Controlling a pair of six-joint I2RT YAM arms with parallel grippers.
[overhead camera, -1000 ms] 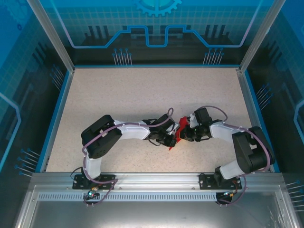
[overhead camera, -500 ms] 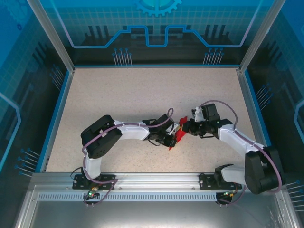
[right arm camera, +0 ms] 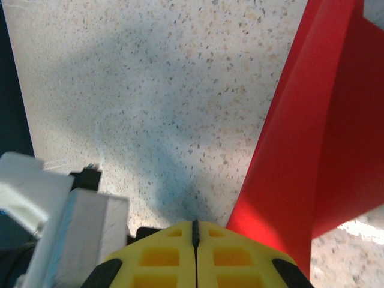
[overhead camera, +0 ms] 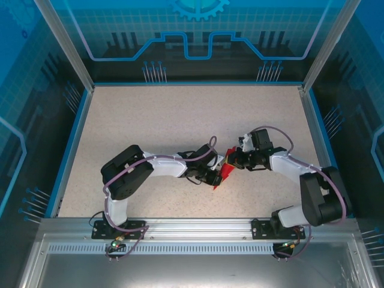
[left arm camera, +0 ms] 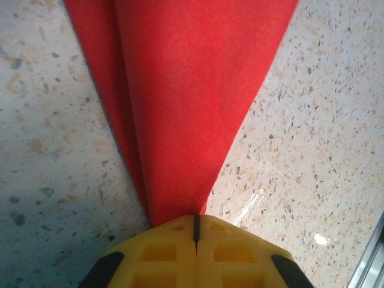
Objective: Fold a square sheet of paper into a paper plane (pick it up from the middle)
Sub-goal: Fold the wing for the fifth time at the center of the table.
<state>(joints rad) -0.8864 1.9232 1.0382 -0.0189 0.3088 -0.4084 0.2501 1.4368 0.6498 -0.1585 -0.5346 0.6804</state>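
The left gripper (left arm camera: 196, 219) pinches the folded bright red paper sheet (overhead camera: 224, 173) just right of the speckled table's (overhead camera: 180, 120) middle, so the right gripper (right arm camera: 195, 224), fingers pressed together beside it, should probably stroke the crease gently.

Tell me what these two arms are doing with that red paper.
Both arms meet mid-table at the red paper, which is already folded into a narrow, pointed shape with layered flaps. The left gripper is shut on its narrow end, and the paper fans out from the fingertips over the speckled table. The right gripper is shut too, with the paper just beside its fingertips. It does not appear to be gripping it.
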